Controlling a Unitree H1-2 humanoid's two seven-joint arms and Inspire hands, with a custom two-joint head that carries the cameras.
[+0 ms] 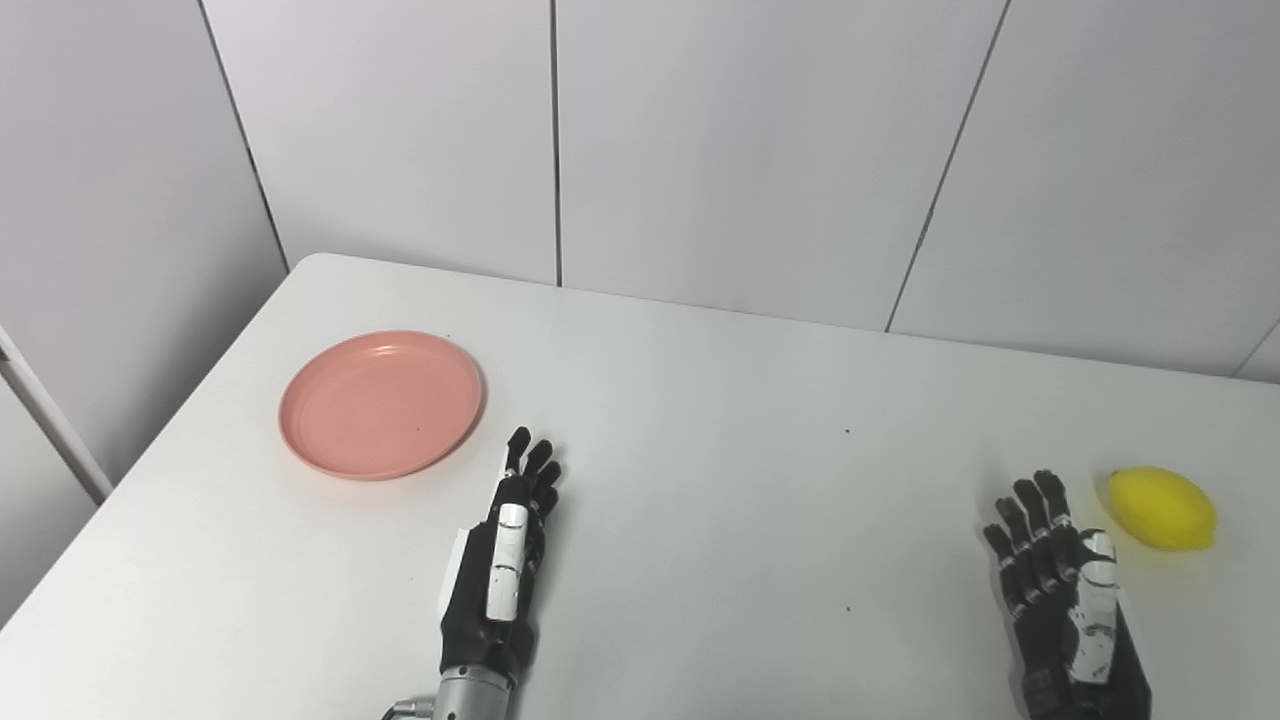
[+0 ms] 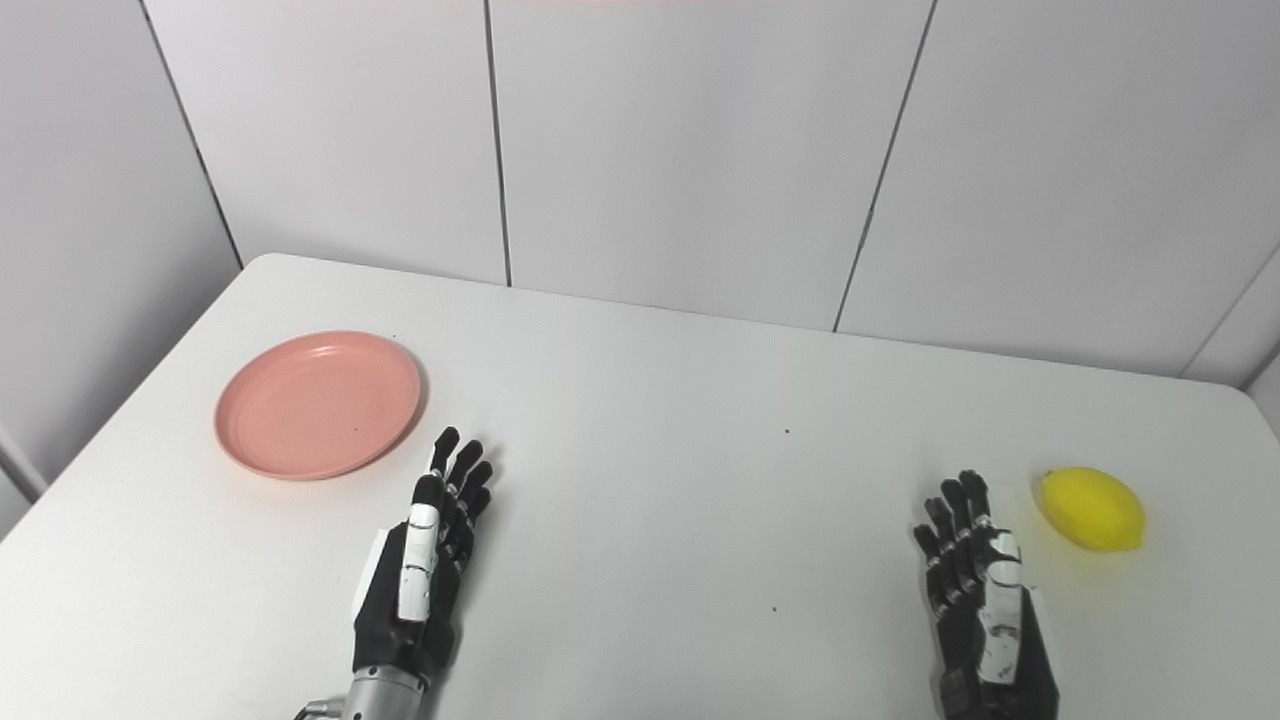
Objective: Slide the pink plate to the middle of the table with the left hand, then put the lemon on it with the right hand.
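Observation:
A round pink plate [image 1: 380, 403] lies empty on the left part of the white table [image 1: 720, 420]. A yellow lemon [image 1: 1163, 508] lies on the table at the right. My left hand [image 1: 505, 560] is open with fingers straight, low over the table just right of and nearer than the plate, not touching it. My right hand [image 1: 1060, 590] is open with fingers spread, just left of the lemon and a little nearer, apart from it. Both hands hold nothing.
White wall panels [image 1: 700, 150] stand right behind the table's far edge. The table's left edge [image 1: 150, 440] runs close to the plate. A few small dark specks [image 1: 846, 432] mark the tabletop between the hands.

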